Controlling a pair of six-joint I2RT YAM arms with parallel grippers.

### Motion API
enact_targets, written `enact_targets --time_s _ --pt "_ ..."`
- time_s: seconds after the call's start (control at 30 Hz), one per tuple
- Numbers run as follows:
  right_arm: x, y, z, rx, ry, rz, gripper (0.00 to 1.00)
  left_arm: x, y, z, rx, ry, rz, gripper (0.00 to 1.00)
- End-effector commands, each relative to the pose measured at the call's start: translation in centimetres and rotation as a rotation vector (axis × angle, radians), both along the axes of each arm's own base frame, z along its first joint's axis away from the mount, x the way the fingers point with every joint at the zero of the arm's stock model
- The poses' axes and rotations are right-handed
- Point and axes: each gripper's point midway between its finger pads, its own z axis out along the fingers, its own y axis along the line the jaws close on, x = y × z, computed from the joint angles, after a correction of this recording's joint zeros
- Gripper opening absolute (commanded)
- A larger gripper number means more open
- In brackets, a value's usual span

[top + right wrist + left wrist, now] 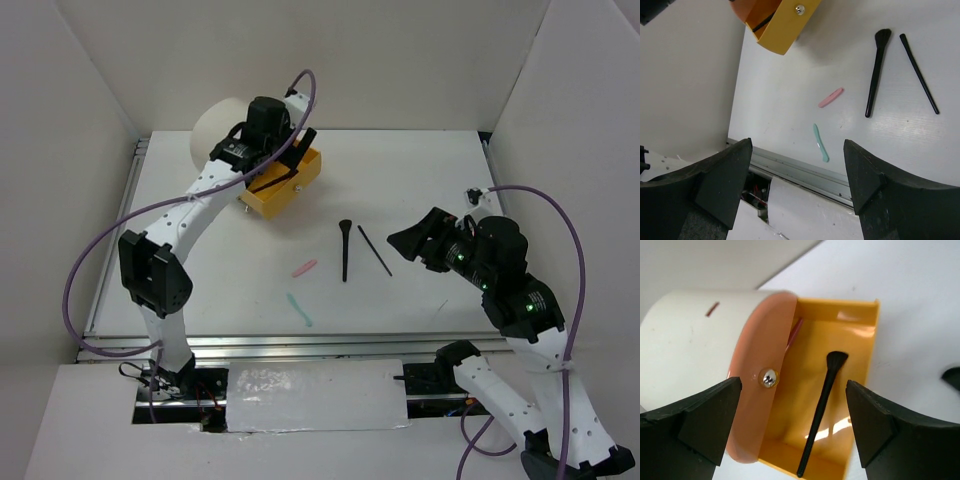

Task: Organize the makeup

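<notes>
A cream cylindrical box (pixel 222 125) stands at the back left with its yellow drawer (pixel 302 186) pulled out. My left gripper (pixel 275 165) hovers open over the drawer (pixel 867 350). One black flared-tip brush (pixel 822 405) lies in the drawer below the fingers, untouched. On the table lie a second black brush (pixel 345 250), a thin black stick (pixel 375 250), a short pink stick (pixel 304 268) and a short teal stick (pixel 299 309). My right gripper (pixel 410 240) is open and empty, raised to the right of them. The dark grey case is out of view.
White walls enclose the table on the left, back and right. A metal rail (pixel 300 345) runs along the front edge. The right wrist view shows the brush (pixel 876 70), black stick (pixel 918 72), pink stick (pixel 831 97) and teal stick (pixel 820 142).
</notes>
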Motion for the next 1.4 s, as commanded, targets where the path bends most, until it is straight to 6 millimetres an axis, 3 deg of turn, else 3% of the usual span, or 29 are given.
enact_targets --time_s 0.0,0.07,0.17,0.3,0.47,0.6,0.73,0.77,0.8,0.83,0.9,1.13,1.2,1.27,1.37 --pt "0.1 -0.2 2.4 0.001 -0.078 -0.005 0.81 -2.0 -3.8 10.3 -0.198 -0.200 -0.080 0.99" --pt "0.4 -0.5 2.6 -0.007 -0.082 -0.025 0.81 -4.5 -6.8 12.2 -0.245 -0.214 -0.132 0.99" --pt "0.5 -0.6 3.0 -0.001 -0.094 -0.036 0.81 -6.9 -9.5 11.1 -0.331 -0.140 -0.079 0.99" --pt "0.3 -0.7 3.4 0.012 -0.103 -0.044 0.81 -10.2 -11.7 3.9 -0.379 0.079 -0.030 0.96" --pt "0.2 -0.9 3.2 0.005 -0.102 -0.048 0.81 -14.0 -15.0 -1.9 -0.389 0.256 -0.050 0.95" --pt "0.0 -0.7 3.1 0.022 -0.103 -0.040 0.81 -14.8 -16.8 -7.7 -0.429 0.411 0.027 0.92" --pt "-0.1 -0.8 3.2 0.018 -0.106 -0.039 0.81 -14.6 -19.1 -11.7 -0.466 0.492 0.062 0.88" --pt "-0.3 -0.8 3.3 0.018 -0.108 -0.037 0.81 -14.4 -19.4 -14.0 -0.444 0.525 0.093 0.88" --pt "-0.4 -0.8 3.4 0.017 -0.110 -0.036 0.81 -14.3 -19.4 -15.0 -0.435 0.544 0.122 0.86" --pt "-0.5 -0.8 3.4 0.019 -0.112 -0.035 0.81 -13.9 -19.6 -15.1 -0.438 0.541 0.140 0.85" --pt "-0.7 -0.8 3.5 0.019 -0.114 -0.030 0.81 -13.5 -19.6 -17.7 -0.404 0.560 0.187 0.81" --pt "-1.0 -1.1 3.9 0.016 -0.132 -0.035 0.81 -13.2 -18.7 -23.5 -0.290 0.599 0.281 0.70" --pt "-1.1 -1.1 4.1 0.015 -0.139 -0.034 0.81 -13.5 -18.5 -24.9 -0.269 0.617 0.287 0.62" --pt "-1.0 -1.1 3.9 0.008 -0.135 -0.033 0.81 -14.1 -17.9 -26.0 -0.247 0.636 0.298 0.47" --pt "-0.9 -1.0 3.8 0.006 -0.135 -0.031 0.81 -14.6 -17.3 -26.8 -0.226 0.647 0.302 0.33"
